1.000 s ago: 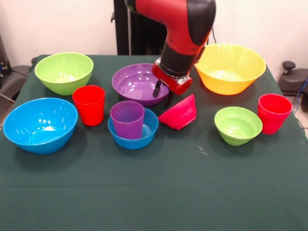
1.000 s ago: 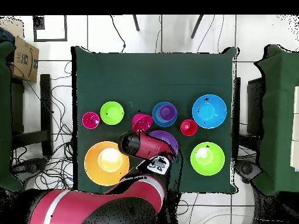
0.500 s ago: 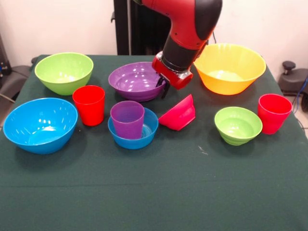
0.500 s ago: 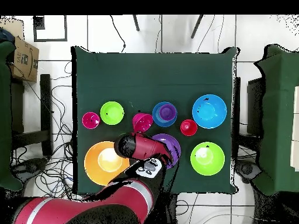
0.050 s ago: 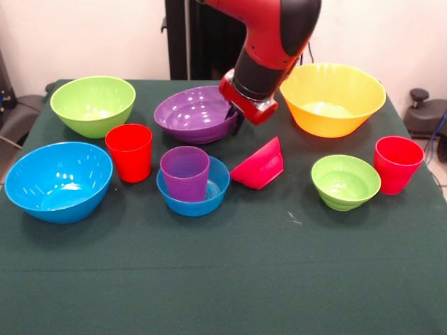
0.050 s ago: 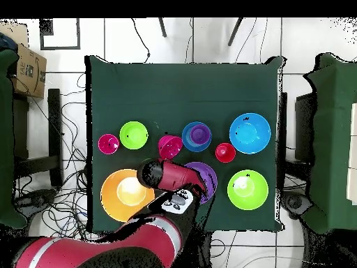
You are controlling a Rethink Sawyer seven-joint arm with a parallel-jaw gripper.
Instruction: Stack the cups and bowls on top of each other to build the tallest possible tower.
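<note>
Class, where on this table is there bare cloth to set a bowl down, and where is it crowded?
Bare: the wide strip of green cloth on the camera side of the blue bowl and small green bowl. Crowded: everywhere behind, around the purple bowl.

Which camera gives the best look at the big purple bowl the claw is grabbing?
The front view: the purple bowl shows its whole inside, with the claw at its rim. In the overhead view the arm covers most of it.

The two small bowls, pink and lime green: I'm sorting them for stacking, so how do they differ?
The pink bowl lies tipped on its side, while the lime green bowl sits upright. The pink one lies just below the gripper; the green one sits beside a red cup. Both are small, glossy and empty.
</note>
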